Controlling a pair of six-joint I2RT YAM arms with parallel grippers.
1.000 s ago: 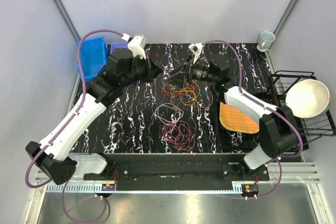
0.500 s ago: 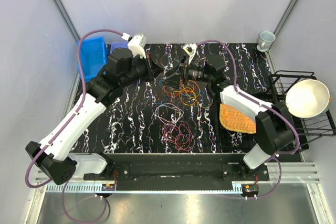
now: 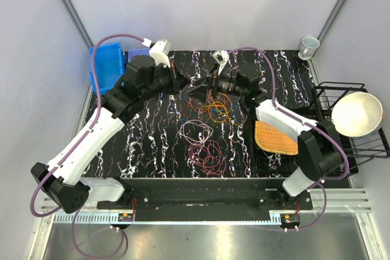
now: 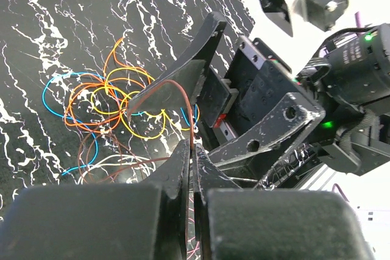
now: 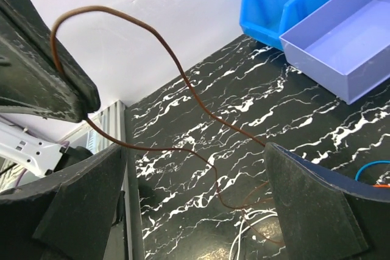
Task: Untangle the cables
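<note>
Black tabletop [image 3: 152, 126] veined with white, pale walls all round; and in the middle of it, the cables. The brown cable [image 4: 177, 82] is up off the surface; it arcs in the air and runs down into the orange, yellow and blue tangle [image 3: 213, 106] lying just behind the table's centre. The left gripper [image 4: 190, 150] is clamped tight on that brown cable, fingers pressed together with the wire coming out between them. Right up against it, the right gripper [image 3: 198, 91] is spread wide, gripping nothing; in its own wrist view the brown cable crosses the gap between its fingers [image 5: 317, 211] without being pinched. Both grippers hang over the far-left edge of the tangle, nearly touching each other.

Nearer the arms' bases, a whitish-pink loop [image 3: 194, 131] lies flat on the table just beside the tangle; nearer again, a magenta-red loop [image 3: 207, 153], its far edge close to the pink one.

Out to the far left, a blue bin [image 3: 105, 68] with a lavender tray [image 5: 347, 47] beside it; to the right, an orange woven mat [image 3: 275, 137]; beyond it a black wire rack [image 3: 341, 86] holding a white bowl [image 3: 356, 114]; a small cup [image 3: 309, 45] in the far right corner.
</note>
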